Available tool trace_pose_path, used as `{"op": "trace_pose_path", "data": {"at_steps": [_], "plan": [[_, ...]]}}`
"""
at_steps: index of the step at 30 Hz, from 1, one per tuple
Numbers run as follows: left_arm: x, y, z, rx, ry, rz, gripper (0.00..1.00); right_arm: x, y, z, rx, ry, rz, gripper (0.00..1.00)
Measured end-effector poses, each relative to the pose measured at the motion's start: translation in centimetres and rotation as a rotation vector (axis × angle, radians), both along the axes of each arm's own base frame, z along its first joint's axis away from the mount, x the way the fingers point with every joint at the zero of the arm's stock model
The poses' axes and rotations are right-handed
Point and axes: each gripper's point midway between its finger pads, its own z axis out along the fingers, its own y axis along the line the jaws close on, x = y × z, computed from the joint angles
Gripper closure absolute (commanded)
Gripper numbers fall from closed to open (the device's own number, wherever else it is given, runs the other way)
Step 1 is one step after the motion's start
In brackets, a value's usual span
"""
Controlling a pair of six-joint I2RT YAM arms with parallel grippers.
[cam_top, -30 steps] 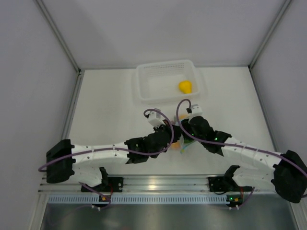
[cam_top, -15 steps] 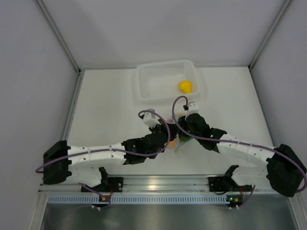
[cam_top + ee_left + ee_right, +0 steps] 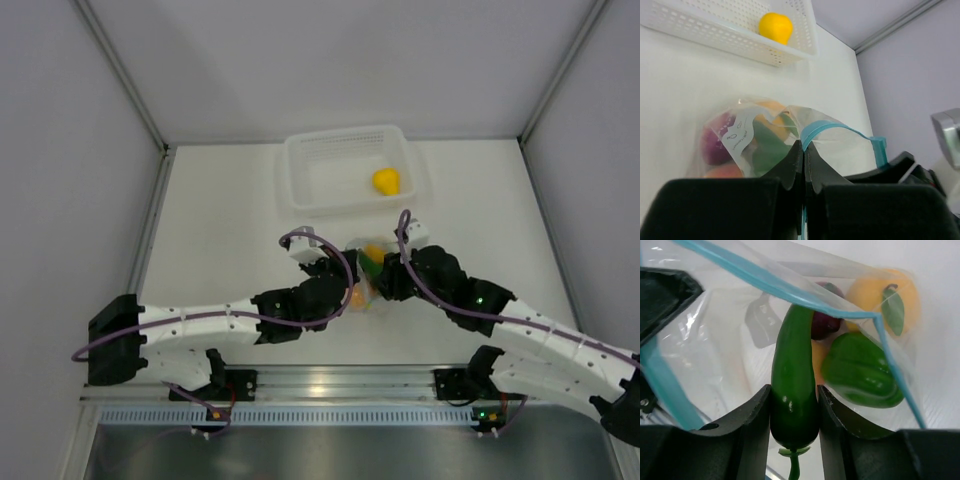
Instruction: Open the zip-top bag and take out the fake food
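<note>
- Overhead, the zip-top bag [image 3: 366,272] lies on the table [image 3: 220,220] at 6 o'clock from the white mesh basket [image 3: 294,185], between the two arms.
- Left gripper [image 3: 804,159]: jaws together, pinching the bag's edge on the light blue zip strip [image 3: 832,128]. In the overhead view it meets the bag from 9 o'clock.
- Right gripper [image 3: 794,407]: jaws clamped on the slim green chili [image 3: 792,360], reaching in from 3 o'clock. The chili's far end passes under the blue strip at the bag's mouth, and its stem end points toward the wrist camera.
- Contents behind the chili: green pepper [image 3: 860,371], peach-orange fruit [image 3: 880,292] and purple piece [image 3: 824,324], packed against one another.
- One yellow pepper [image 3: 386,181] sits in the basket, toward its 3 o'clock side.
- Stage, as judged: the mouth is open and the chili is being extracted; most of the food is not yet out.
- Risk: the chili is glossy and tapered, so a quick pull could slide it out of the jaws.
- Risk: the strip lies across the chili and could snag it, dragging the bag along.
- Risk: the left pinch holds only the bag's rim with the blue strip. If it slips, the mouth collapses and the bag follows the right arm.
- Risk: a lifted bag could tip loose pieces onto the table.
</note>
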Motion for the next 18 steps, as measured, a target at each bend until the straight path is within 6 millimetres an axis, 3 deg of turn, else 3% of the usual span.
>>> {"op": "trace_pose_path", "data": {"at_steps": [11,18], "plan": [[1.5,2.9,-0.8,0.116,-0.023,0.118,1.0,-4.0,-1.9,7.6,0.136,-0.087,0.12,0.87],[2.7,5.4,-1.7,0.125,0.002,0.171,1.0,-5.9,-2.1,12.5,0.241,-0.191,0.214,0.86]]}}
